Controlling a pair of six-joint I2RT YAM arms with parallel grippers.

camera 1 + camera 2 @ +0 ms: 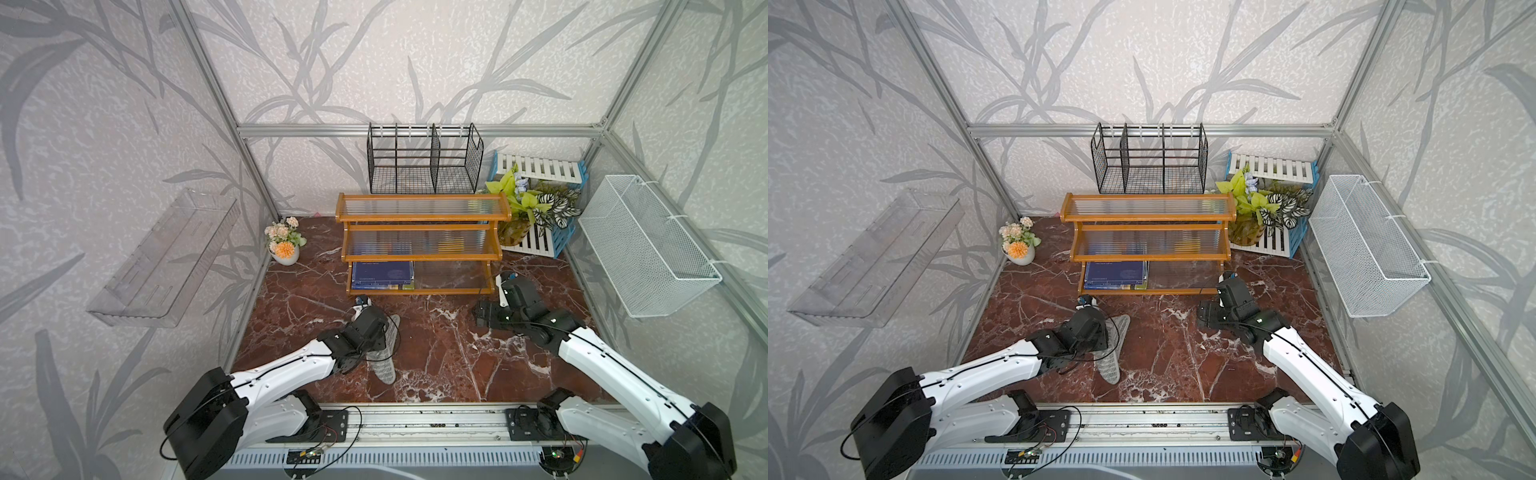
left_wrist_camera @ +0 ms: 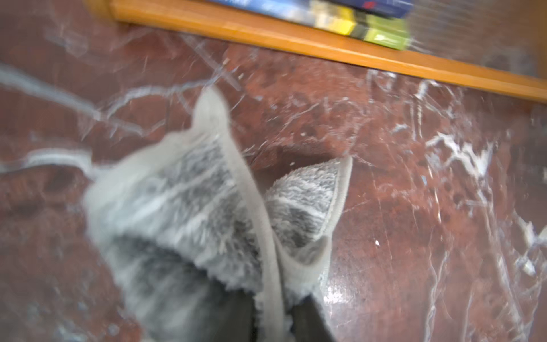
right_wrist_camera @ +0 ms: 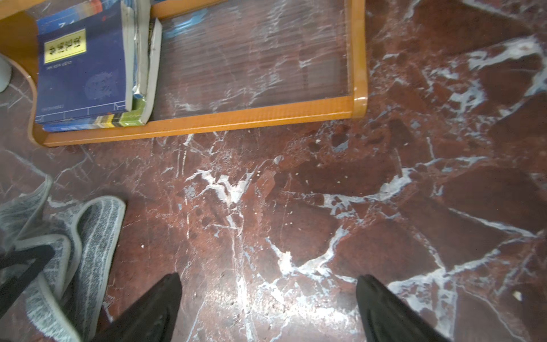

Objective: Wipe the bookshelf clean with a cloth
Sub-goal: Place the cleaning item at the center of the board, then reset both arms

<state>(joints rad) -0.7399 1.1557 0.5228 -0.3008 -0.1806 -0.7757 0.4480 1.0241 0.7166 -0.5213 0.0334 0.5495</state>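
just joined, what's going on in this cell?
Cloth-handling job in front of the bookshelf; no wiping at this moment. The left gripper is down on the cloth, which lies crumpled on the marble table in front of the shelf, an edge of it between the jaws; the blur hides whether it is clamped. The right gripper hangs open and empty over bare marble near the shelf's lowest tier.
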